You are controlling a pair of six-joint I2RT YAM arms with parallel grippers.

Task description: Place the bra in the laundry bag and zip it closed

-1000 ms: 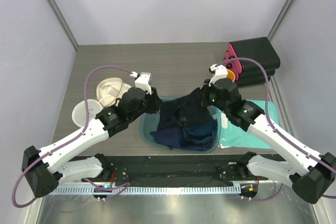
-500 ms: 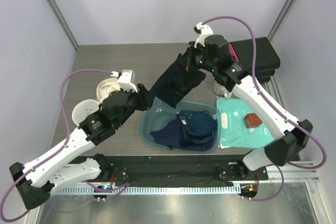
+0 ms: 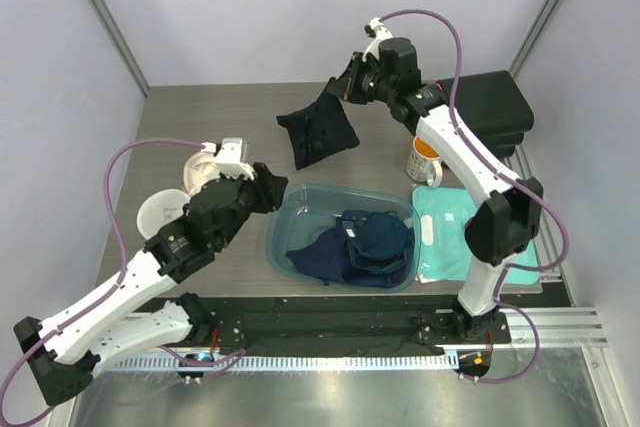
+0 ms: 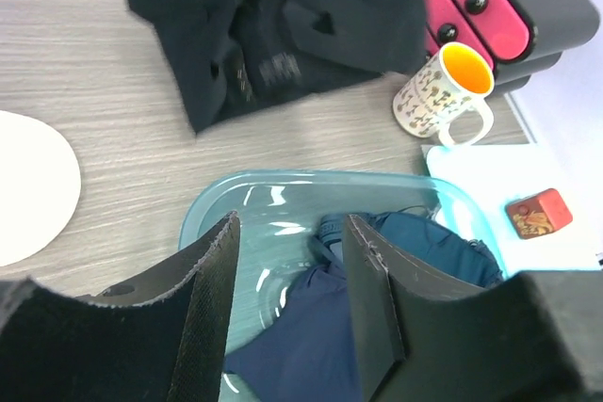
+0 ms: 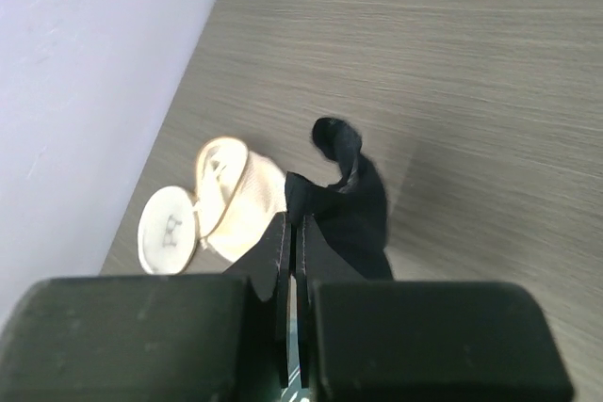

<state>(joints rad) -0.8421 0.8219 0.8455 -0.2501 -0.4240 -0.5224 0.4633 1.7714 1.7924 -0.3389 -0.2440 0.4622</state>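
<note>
The black bra (image 3: 318, 134) hangs from my right gripper (image 3: 345, 87), which is shut on its top edge above the back of the table. In the right wrist view the bra (image 5: 353, 200) dangles from the closed gripper (image 5: 294, 223). The cream mesh laundry bag (image 3: 205, 172) lies at the left, its disc face (image 5: 170, 228) bearing a dark emblem. My left gripper (image 3: 272, 187) is open and empty, over the left rim of the teal tub (image 3: 300, 192). In the left wrist view the gripper (image 4: 287, 233) points at the tub, with the bra (image 4: 273, 35) beyond.
The tub holds a heap of navy clothes (image 3: 365, 247). An orange-lined mug (image 3: 425, 159) stands right of the bra. A flat teal pouch (image 3: 450, 237) lies right of the tub, with a small red block (image 4: 537, 212) on it. A black case with pink drawer fronts sits at the back right.
My right gripper has lifted the bra out of the tub and carried it up and back to the far side. My left gripper has drawn back leftward off the tub.
</note>
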